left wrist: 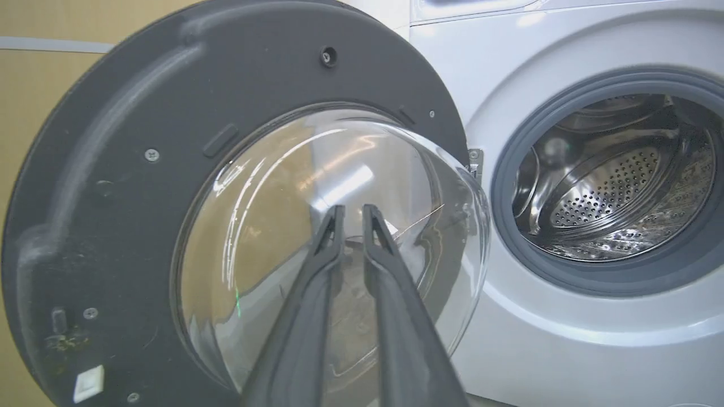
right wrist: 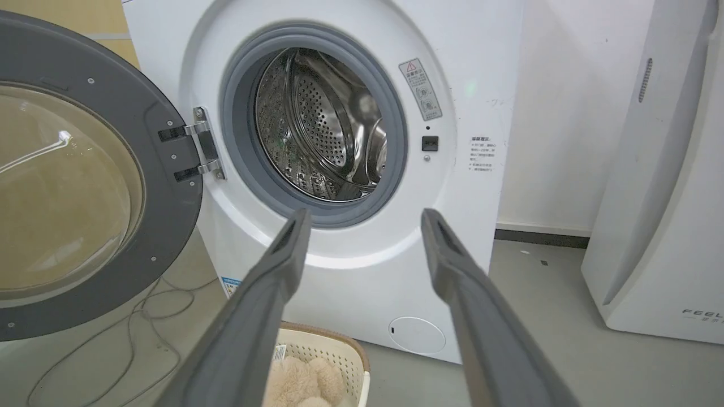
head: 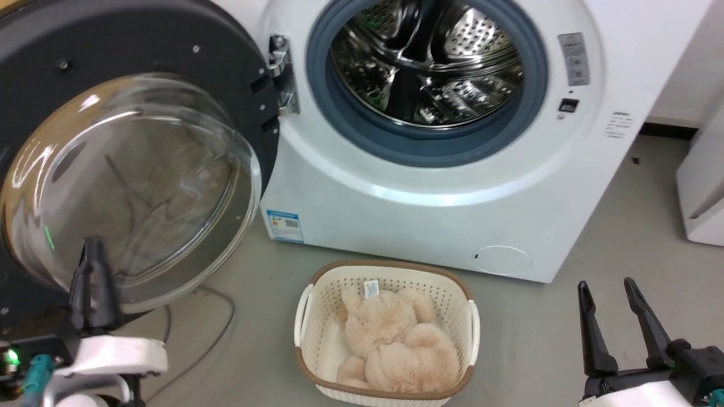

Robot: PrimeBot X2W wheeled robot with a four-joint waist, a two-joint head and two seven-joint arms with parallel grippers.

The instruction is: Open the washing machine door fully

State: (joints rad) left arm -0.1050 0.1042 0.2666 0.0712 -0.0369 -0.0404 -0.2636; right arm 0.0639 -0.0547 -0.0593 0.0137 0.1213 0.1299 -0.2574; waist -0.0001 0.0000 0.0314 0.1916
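The washing machine (head: 396, 209) is white, with a grey rubber ring around its steel drum (head: 430, 62). The washing machine door (head: 169, 45) has swung wide to the left on its metal hinge (head: 281, 73), its matte black inner face and clear glass bowl (head: 130, 186) turned toward me. My left gripper (head: 93, 246) is shut with nothing in it and points at the bowl (left wrist: 271, 237) from just in front; the left gripper (left wrist: 354, 210) may or may not touch it. My right gripper (head: 605, 284) stands open at the lower right, far from the door (right wrist: 164, 169); the right gripper (right wrist: 366, 216) faces the drum mouth.
A cream basket (head: 452, 294) holding a beige plush toy (head: 396, 345) sits on the floor before the machine. A grey cable (head: 218, 333) loops on the floor under the door. A white appliance (right wrist: 667, 226) stands to the right against the wall.
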